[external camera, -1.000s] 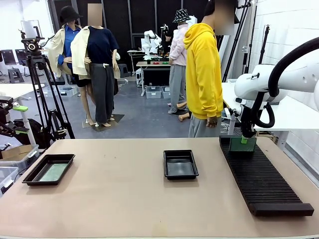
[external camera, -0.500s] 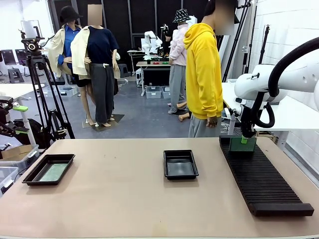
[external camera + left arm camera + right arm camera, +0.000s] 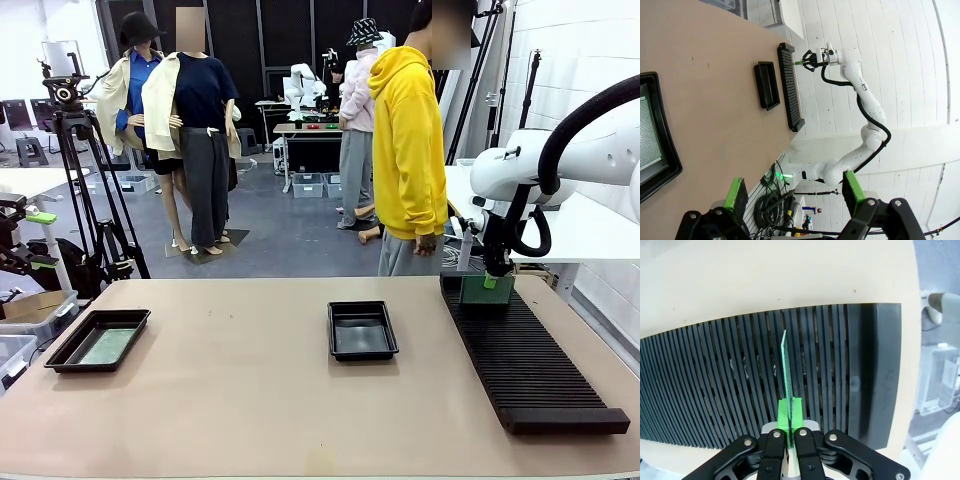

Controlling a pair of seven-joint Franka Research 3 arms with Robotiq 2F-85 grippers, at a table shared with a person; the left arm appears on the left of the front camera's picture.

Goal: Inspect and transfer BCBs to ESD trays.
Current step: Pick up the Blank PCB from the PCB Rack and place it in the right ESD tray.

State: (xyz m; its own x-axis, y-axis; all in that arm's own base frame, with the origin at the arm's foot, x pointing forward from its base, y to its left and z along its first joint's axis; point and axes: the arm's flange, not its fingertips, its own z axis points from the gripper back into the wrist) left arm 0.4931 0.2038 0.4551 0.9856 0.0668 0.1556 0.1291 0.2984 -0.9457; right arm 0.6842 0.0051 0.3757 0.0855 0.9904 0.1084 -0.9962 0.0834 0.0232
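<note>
The right gripper (image 3: 789, 415) was clenched on the top edge of a BCB (image 3: 785, 367), its green pads pinching the thin green board. The board stood upright on edge over the far end of the black slotted rack (image 3: 715, 390), running parallel to the slots. Whether its lower edge sat in a slot could not be told. The rack lay along the right side of the surface (image 3: 250, 410). The left gripper (image 3: 792, 189) hung released, fingers well apart, above the surface near the left ESD tray (image 3: 665, 150). That tray held a second BCB (image 3: 647, 135) flat on its floor. The middle ESD tray (image 3: 362, 306) sat between the left tray and the rack. A person in a yellow hoodie (image 3: 408, 150) stood beyond the far edge.
</note>
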